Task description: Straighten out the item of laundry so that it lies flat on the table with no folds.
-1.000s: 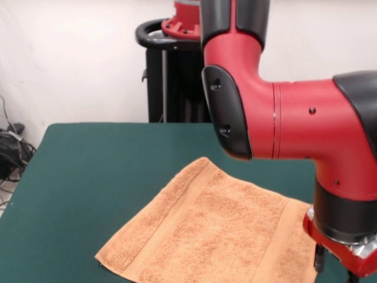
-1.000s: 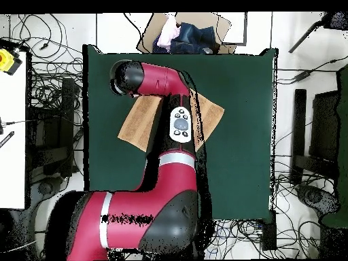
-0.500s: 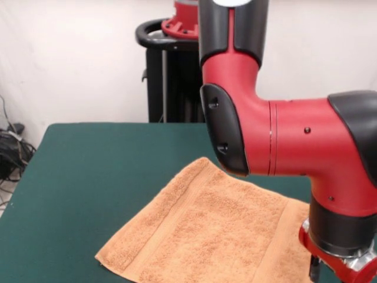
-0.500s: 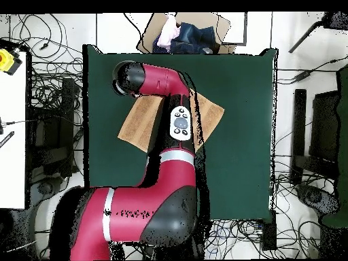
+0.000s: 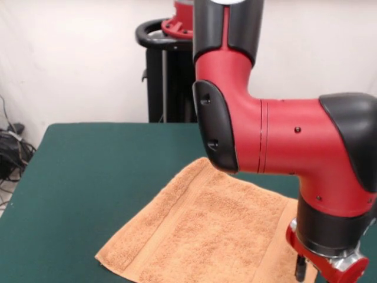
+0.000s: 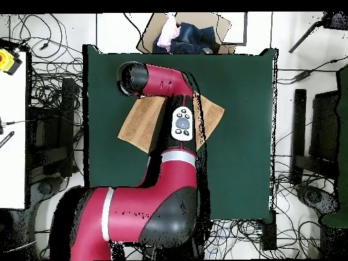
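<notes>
The light orange-tan towel (image 5: 206,230) lies spread out and turned diagonally on the dark green table (image 5: 88,177). Flat woven bands run near its left and right ends. My gripper (image 5: 301,270) hangs under the red wrist at the picture's bottom right, low over the towel's right end, and is mostly cut off by the frame edge. In the overhead view the towel (image 6: 141,124) shows on both sides of the red arm (image 6: 178,122), which covers its middle. The arm's black end (image 6: 132,77) hides the gripper there, just above the towel's upper left edge on the table (image 6: 238,136).
A black stand (image 5: 165,71) rises behind the table's far edge. Cables (image 5: 9,147) lie on the floor at the left. An open cardboard box with clothes (image 6: 183,34) sits beyond the table's top edge, and a white bench (image 6: 10,122) stands at the left.
The arm has shifted left and a little lower in the front view; its black end has moved right in the overhead view. The towel has not moved.
</notes>
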Robot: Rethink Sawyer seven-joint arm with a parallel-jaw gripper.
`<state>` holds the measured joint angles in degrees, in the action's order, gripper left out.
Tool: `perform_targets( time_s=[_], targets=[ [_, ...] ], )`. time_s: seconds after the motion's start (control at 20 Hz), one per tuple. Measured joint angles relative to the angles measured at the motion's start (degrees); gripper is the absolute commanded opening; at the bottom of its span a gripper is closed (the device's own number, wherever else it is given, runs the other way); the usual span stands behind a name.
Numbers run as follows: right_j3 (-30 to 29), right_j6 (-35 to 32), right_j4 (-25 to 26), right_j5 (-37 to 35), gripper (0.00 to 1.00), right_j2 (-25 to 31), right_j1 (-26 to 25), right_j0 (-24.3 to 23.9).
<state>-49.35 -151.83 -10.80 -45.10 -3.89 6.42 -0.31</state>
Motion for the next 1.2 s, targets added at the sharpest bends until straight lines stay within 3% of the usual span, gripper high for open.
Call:
perform_targets(
  time_s=[0.45, 1.2],
  targets=[
    [-0.24, 0.00, 0.02, 1.39, 1.00, -6.20, 2.65, 3.56],
    [-5.02, 0.00, -0.01, 3.07, 1.00, -7.51, 10.86, 4.60]
  ],
)
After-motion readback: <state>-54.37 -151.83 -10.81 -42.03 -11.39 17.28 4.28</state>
